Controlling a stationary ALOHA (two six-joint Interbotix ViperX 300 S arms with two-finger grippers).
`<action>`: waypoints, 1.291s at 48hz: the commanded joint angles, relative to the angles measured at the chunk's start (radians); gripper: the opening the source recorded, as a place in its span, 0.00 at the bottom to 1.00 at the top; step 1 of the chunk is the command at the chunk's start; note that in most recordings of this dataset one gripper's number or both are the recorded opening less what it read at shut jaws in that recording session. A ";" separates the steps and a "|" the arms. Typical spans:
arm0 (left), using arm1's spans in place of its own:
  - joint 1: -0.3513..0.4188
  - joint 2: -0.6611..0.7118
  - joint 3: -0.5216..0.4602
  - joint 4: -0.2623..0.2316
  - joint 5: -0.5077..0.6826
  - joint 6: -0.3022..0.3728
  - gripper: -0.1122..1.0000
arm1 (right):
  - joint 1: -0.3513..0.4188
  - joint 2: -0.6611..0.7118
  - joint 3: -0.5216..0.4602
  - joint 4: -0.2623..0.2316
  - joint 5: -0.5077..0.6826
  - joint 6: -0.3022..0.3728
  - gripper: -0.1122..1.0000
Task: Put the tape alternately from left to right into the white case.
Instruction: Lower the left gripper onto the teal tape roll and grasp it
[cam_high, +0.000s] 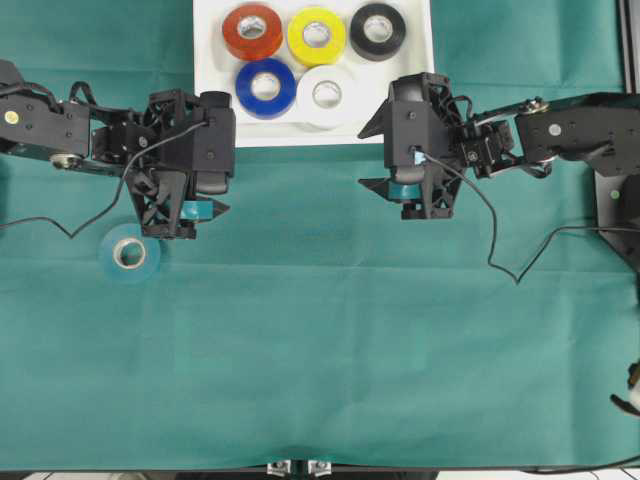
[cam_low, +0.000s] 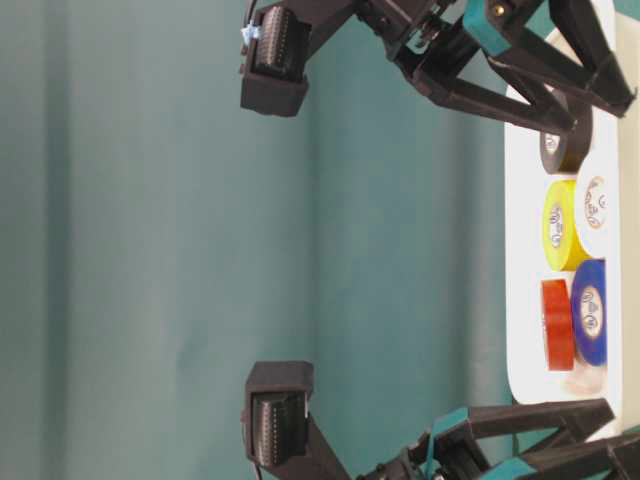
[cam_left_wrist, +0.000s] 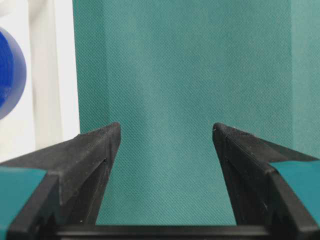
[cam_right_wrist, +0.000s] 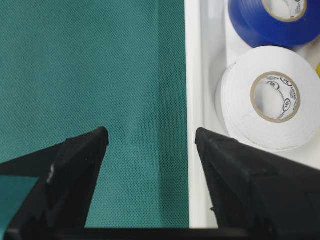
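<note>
We count five rolls in the white case (cam_high: 215, 100), top centre of the overhead view: red-orange (cam_high: 252, 31), yellow (cam_high: 316, 36), black (cam_high: 378, 31), blue (cam_high: 265, 88), white (cam_high: 326, 94). One teal roll (cam_high: 129, 254) lies on the cloth, centre left. The last placement is pending. Both left gripper (cam_high: 205, 210) and right gripper (cam_high: 395, 188) are spread, empty. Next, we judge, the left descends onto the teal roll.

Wrinkled green cloth (cam_high: 330, 350), black cable (cam_high: 500, 250)

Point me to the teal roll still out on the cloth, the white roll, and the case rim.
teal roll (cam_high: 129, 254): overhead view, on its top face beside the core.
white roll (cam_right_wrist: 240, 117): right wrist view, on its flat white face.
white case (cam_right_wrist: 194, 75): right wrist view, on its raised rim.
</note>
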 joint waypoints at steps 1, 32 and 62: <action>-0.006 -0.028 0.009 -0.003 -0.003 0.000 0.94 | 0.002 -0.021 -0.008 -0.003 -0.003 0.000 0.82; -0.092 -0.126 0.135 -0.005 0.058 -0.126 0.94 | 0.005 -0.021 -0.014 -0.003 -0.008 0.000 0.82; -0.158 -0.169 0.224 -0.003 0.089 -0.179 0.94 | 0.008 -0.021 -0.018 -0.005 -0.009 0.003 0.82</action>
